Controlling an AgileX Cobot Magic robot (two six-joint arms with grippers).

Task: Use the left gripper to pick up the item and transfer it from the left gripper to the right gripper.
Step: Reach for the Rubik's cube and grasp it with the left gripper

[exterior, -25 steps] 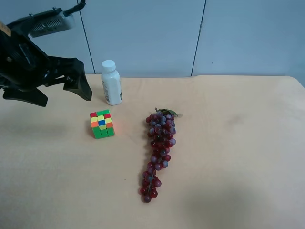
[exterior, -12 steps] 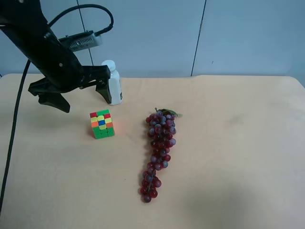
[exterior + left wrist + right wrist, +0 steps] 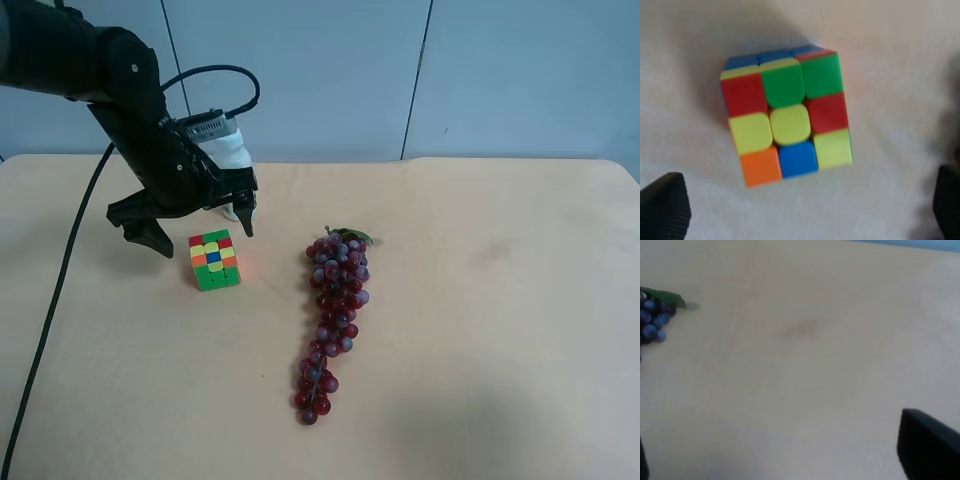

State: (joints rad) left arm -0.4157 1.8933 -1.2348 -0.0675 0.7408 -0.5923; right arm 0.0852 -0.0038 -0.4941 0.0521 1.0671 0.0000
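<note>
Black fingers of the left gripper point(image 3: 203, 236) hung spread wide, empty, either side of the puzzle cube point(image 3: 213, 262). It sat on the tan table point(image 3: 480, 300) near the grape bunch point(image 3: 335, 315). The right gripper point(image 3: 785, 460) gaped empty too.

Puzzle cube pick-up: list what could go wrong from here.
1. The multicoloured 3x3 puzzle cube sits slightly rotated under the open black left pincer; closing could catch its corners and twist it loose.
2. The white plastic bottle stands close behind that pincer; the arm might knock it over.
</note>
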